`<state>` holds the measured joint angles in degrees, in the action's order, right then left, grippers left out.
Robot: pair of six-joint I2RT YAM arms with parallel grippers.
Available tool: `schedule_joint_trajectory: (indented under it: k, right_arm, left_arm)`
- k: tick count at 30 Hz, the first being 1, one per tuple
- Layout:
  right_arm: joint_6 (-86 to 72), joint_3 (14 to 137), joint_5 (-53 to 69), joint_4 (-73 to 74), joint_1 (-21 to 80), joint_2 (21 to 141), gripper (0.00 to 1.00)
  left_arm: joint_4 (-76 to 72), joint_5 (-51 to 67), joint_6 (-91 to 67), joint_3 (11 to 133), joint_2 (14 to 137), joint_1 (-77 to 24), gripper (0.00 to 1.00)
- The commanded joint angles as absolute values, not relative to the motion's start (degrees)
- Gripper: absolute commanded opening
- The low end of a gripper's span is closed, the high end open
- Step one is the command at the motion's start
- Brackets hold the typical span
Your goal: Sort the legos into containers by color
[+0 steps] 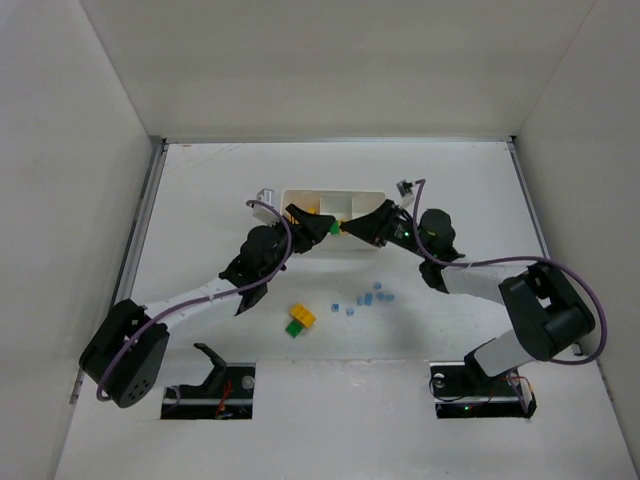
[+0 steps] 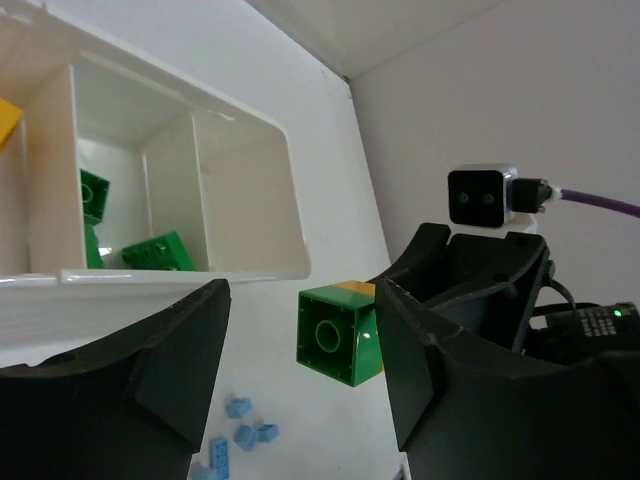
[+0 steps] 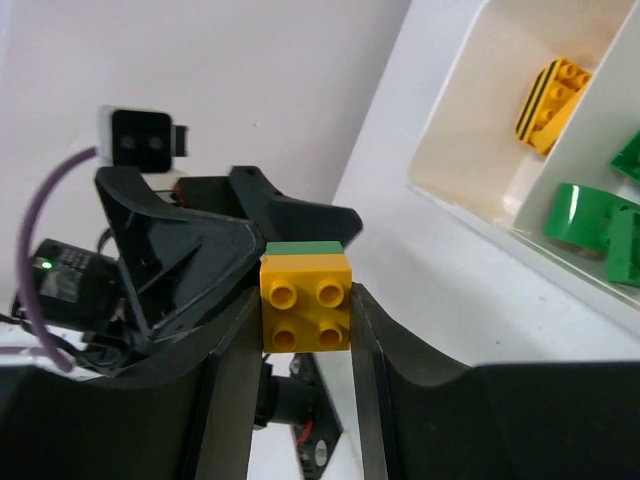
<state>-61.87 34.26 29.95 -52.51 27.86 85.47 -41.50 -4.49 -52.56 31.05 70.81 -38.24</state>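
**Joined yellow-green brick held in mid-air between two pincers, in front of the tray**

The right pincer (image 3: 305, 335) is clenched on a yellow-and-green brick pair (image 3: 305, 300). In the right wrist view its two fingers press the sides of the yellow half, studs toward the camera, with the green half behind it.

The left pincer (image 2: 300, 325) faces it from the other side, released. In the left wrist view its jaws stand wide, with the green underside of the pair between them. There is a clear gap to the finger on the left of the frame. Whether the finger on the right of the frame touches the brick I cannot tell.

In the overhead view both pincers meet at centre frame, at the near wall of the white three-compartment tray (image 1: 340, 193). The held pair is outside the tray.

In the right wrist view, at upper right, one compartment holds a yellow brick with black stripes (image 3: 550, 95). The next compartment holds green bricks (image 3: 585, 225).

On the white desk (image 1: 200, 200), below centre in the overhead view, lies another yellow-green pair (image 1: 299, 319). A scatter of tiny light blue pieces (image 1: 366, 299) lies just to its right.
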Motion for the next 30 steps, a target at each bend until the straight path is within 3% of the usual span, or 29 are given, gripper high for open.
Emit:
schedule_joint_trajectory:
  k: [1, 8, 21, 27, 30]
  right_arm:
    - [-67.6, 33.9, 31.6, -63.5, 27.1, 87.3, 0.34]
    - [-76.7, 34.0, 32.3, -74.3, 27.4, 93.2, 0.34]
    - [-83.8, 35.9, 31.0, -82.6, 28.3, 97.6, 0.34]
    - [-84.0, 35.6, 30.7, -82.7, 28.4, 97.7, 0.34]
    - [-84.0, 35.0, 30.8, -82.9, 28.4, 96.9, 0.34]
  left_arm:
    - [-49.2, -2.0, -58.0, 29.6, 71.1, -39.1, 0.57]
    - [-56.8, -1.1, -62.6, 27.4, 72.4, -39.3, 0.56]
    - [-60.6, 0.1, -65.7, 25.5, 72.2, -39.2, 0.41]
    - [-62.9, 0.1, -65.6, 24.6, 71.8, -38.8, 0.18]
    - [-62.8, 0.1, -65.3, 23.9, 70.6, -38.0, 0.11]
